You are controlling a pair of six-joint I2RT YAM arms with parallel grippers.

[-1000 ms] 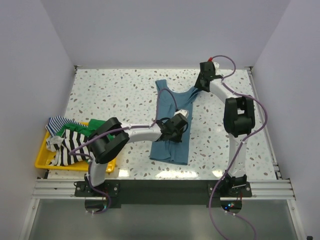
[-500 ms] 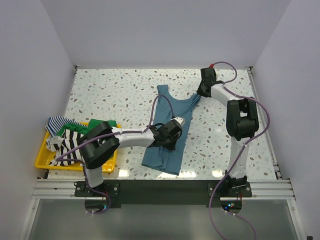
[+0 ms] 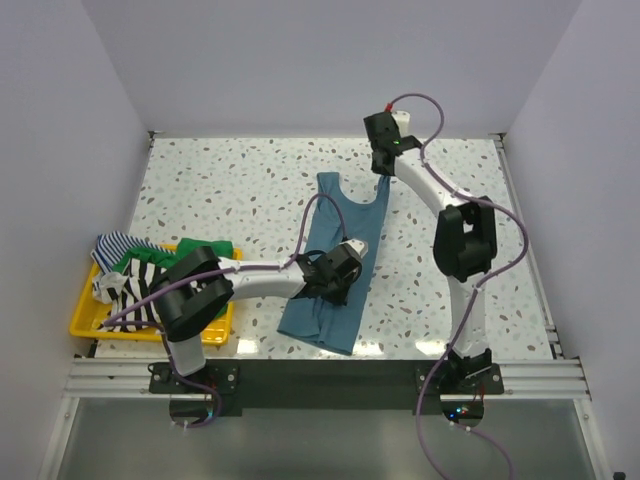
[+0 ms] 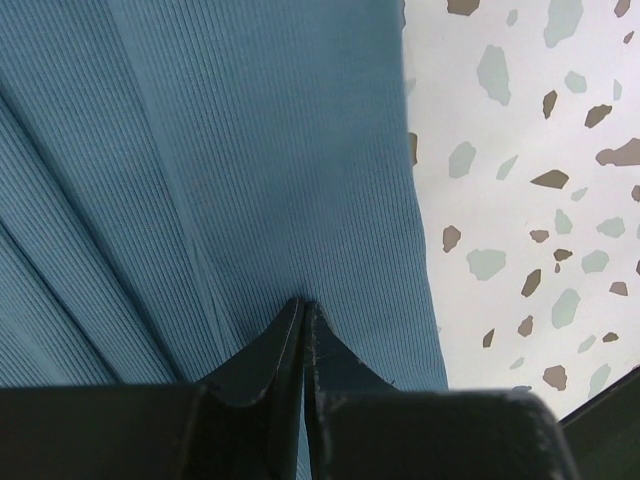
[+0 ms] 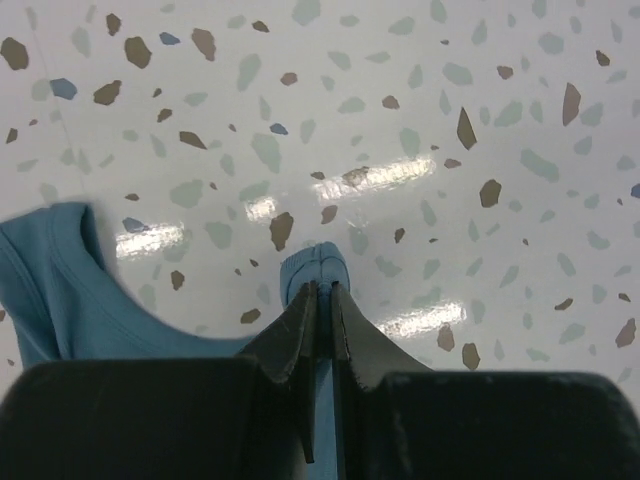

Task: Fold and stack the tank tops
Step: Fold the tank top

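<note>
Teal tank top point(image 3: 350, 220): long axis far-right to near-left across tabletop point(image 3: 230, 190); right hand point(image 3: 382, 170) pinching far strap point(image 5: 312, 264); left hand point(image 3: 333, 280) clamping mid-body cloth.

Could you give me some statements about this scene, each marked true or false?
1. The teal tank top lies on the table, outside the yellow tray. True.
2. The right gripper is open over bare table. False: it is shut on that top's strap.
3. The left gripper pinches the teal tank top. True.
4. The black-and-white striped top lies flat at the table's middle. False: it is bunched in the yellow tray.
</note>
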